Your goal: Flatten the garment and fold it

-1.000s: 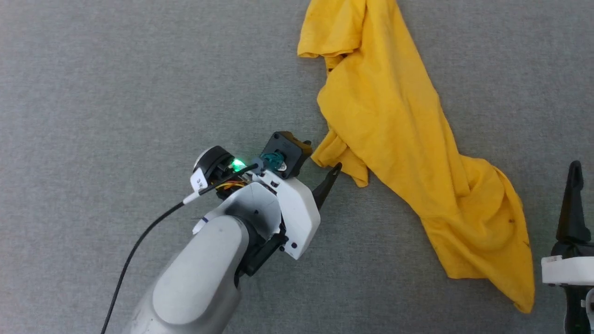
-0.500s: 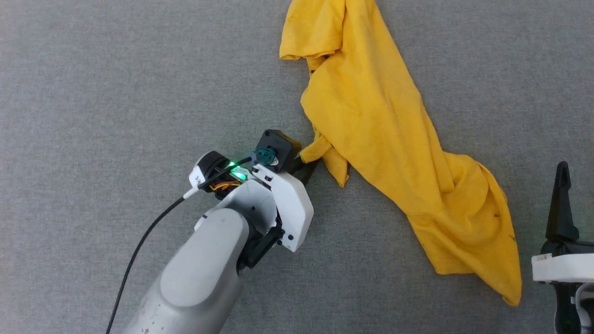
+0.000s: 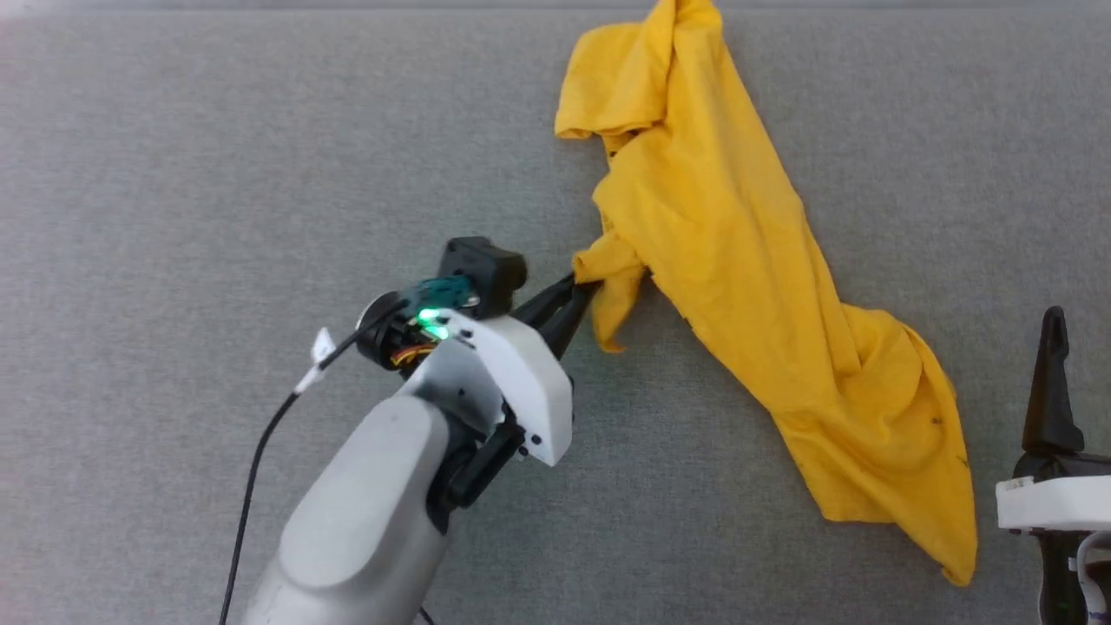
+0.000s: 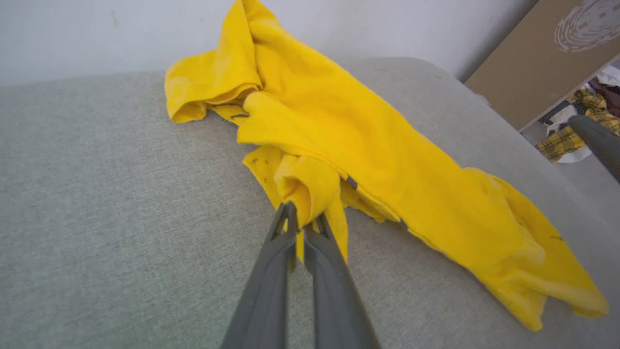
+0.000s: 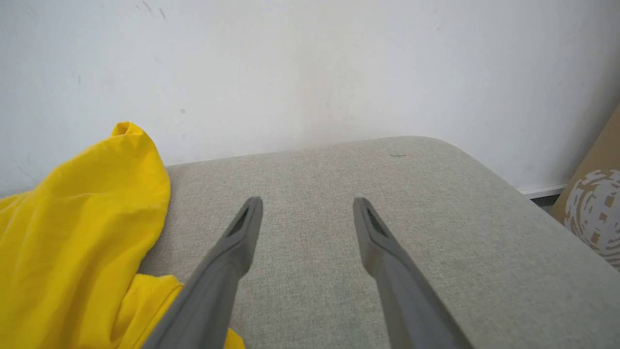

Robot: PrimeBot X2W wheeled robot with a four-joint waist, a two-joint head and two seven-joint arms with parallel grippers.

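Yellow T-shirt (image 3: pixel 720 260) runs diagonally from far centre toward our wide, empty right hand (image 5: pixel 307 203), while our left hand (image 4: pixel 304 220) pinches a fold on its left edge.

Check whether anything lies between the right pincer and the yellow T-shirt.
Nothing visible does. The right pincer stands open over bare grey padding, and the T-shirt lies just to its left with no other thing between them. The left pincer is shut on a fold of the T-shirt.
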